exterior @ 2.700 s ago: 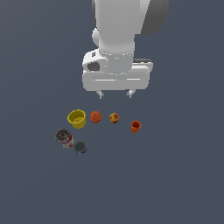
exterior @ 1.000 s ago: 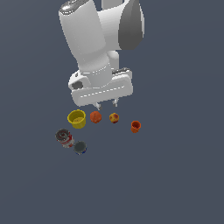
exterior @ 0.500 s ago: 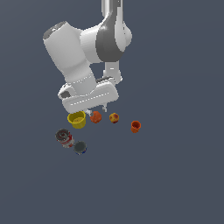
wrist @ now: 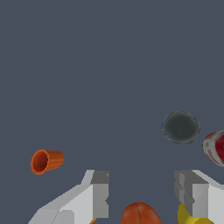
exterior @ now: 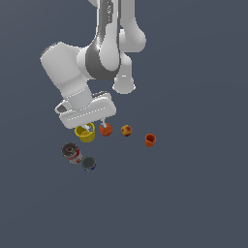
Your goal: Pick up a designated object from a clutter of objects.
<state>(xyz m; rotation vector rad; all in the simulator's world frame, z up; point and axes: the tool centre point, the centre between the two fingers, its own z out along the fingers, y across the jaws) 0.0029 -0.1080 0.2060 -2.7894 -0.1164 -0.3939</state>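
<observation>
The bright yellow cup (exterior: 85, 133) stands upright at the exterior view's left end of a row of small items. My gripper (exterior: 96, 126) is open and low over it. One finger (exterior: 89, 127) is at the cup's mouth and the other is just above the orange ball (exterior: 106, 130). In the wrist view the gripper (wrist: 146, 194) is open and holds nothing. There the orange ball (wrist: 140, 214) shows between the fingers, and a bit of the yellow cup (wrist: 185, 215) shows beside one finger (wrist: 192, 192).
A yellow-red ball (exterior: 126, 130) and a small orange cup (exterior: 150, 140) lie to the exterior view's right of the orange ball. A red-white can (exterior: 71, 152) and a dark blue can (exterior: 88, 163) are nearer the camera. The wrist view shows the orange cup (wrist: 46, 160), the dark can (wrist: 181, 127) and the red-white can (wrist: 215, 146).
The arm has swung down and to the exterior view's left, bringing the open gripper from above the row to just over the yellow cup and orange ball. The objects have not moved.
</observation>
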